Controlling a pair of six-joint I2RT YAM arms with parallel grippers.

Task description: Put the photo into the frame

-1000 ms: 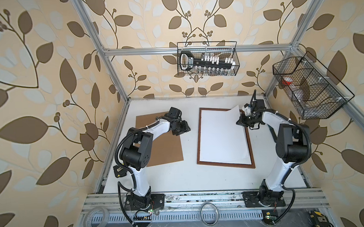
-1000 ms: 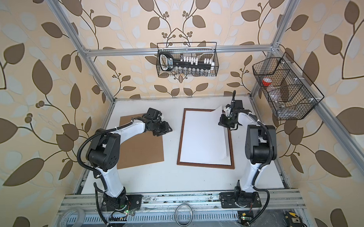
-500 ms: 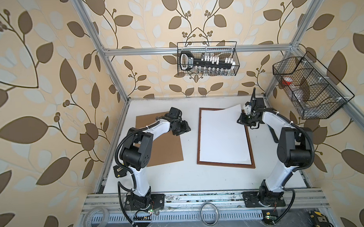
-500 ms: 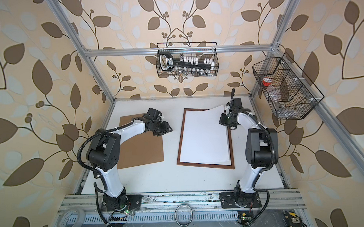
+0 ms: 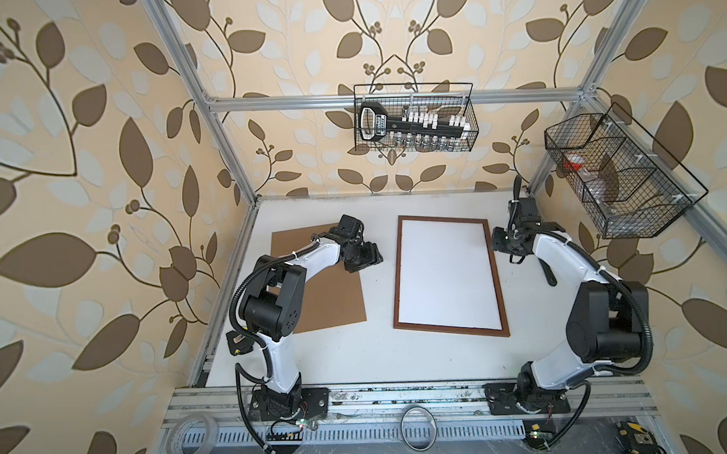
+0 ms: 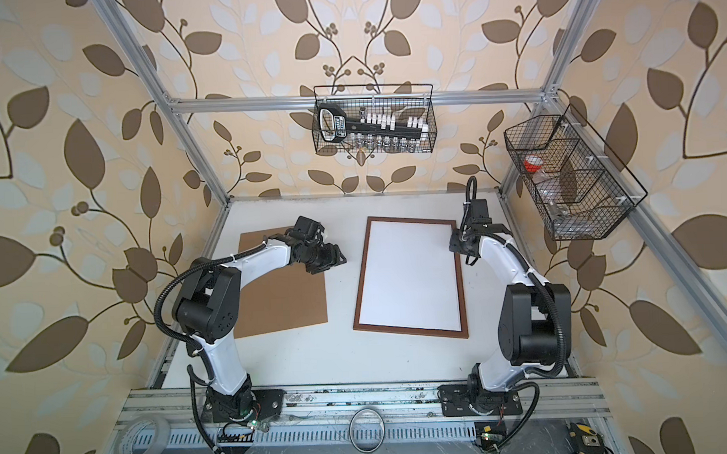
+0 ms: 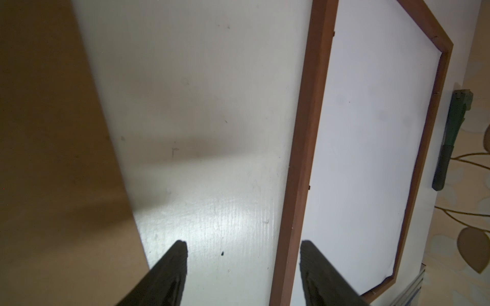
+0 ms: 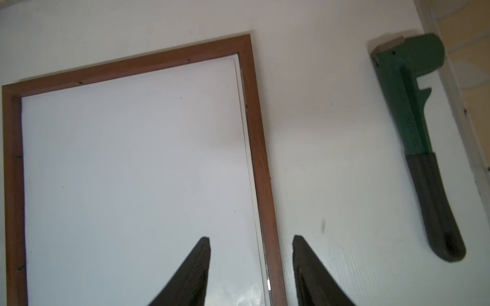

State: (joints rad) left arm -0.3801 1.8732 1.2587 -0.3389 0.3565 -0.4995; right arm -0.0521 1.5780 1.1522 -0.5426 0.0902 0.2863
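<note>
Now both claws hang parted, empty. Large white-backed rectangular paper photo [image 5: 446, 275] lies inside thin reddish-brown wooden frame [image 5: 450, 332] on white tabletop [image 5: 358, 361], long axis running away from arm bases. Right claw [image 8: 251, 238] over right rail, far end; left claw [image 7: 242, 246] beside left rail. You see the narrow pale strip along right rail only in right wrist view. Placement looks done.

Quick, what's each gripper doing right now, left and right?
Left gripper: open, holding nothing.
Right gripper: open, holding nothing.
</note>
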